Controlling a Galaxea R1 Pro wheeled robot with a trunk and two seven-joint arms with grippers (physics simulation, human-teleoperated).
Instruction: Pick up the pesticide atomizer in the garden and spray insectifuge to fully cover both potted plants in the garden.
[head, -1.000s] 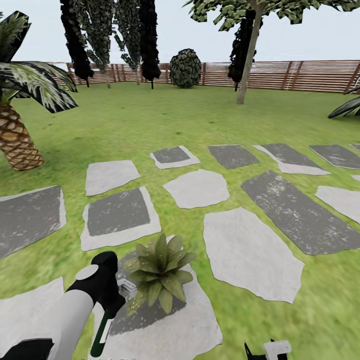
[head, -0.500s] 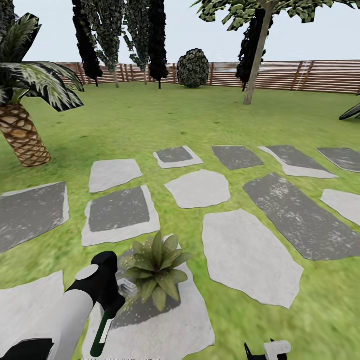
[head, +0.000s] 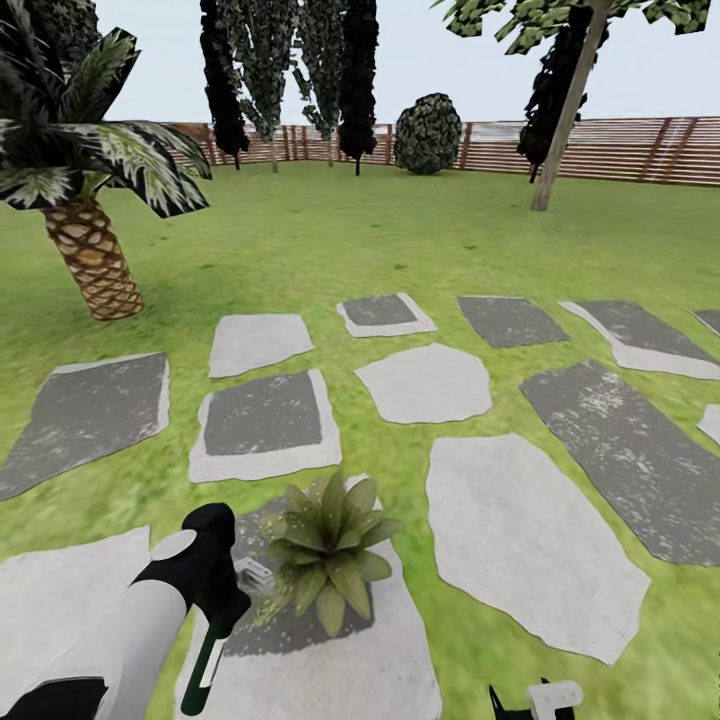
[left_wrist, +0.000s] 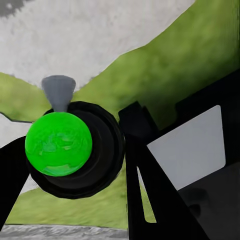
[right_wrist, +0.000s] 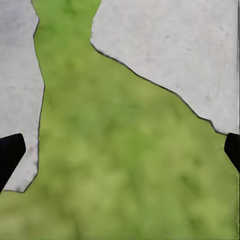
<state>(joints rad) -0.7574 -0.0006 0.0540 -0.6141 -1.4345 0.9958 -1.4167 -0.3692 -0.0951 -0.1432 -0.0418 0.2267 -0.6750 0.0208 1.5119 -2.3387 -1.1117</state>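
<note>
Left gripper (head: 212, 608) grips the pesticide atomizer (head: 207, 662) beside a potted plant (head: 332, 545); right gripper apparently open.

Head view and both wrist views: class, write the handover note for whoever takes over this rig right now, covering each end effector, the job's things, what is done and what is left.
Left end effector: shut on the pesticide atomizer, held low beside the near plant.
Right end effector: open and empty, fingers spread over grass and pale slabs.
Potted plant: one rosette stands on a grey stepping slab right in front, just right of the atomizer's white trigger head.
Done: atomizer picked up and brought to this plant.
Left: whether this plant is sprayed cannot be told; spray it, then find and cover the second one.
</note>
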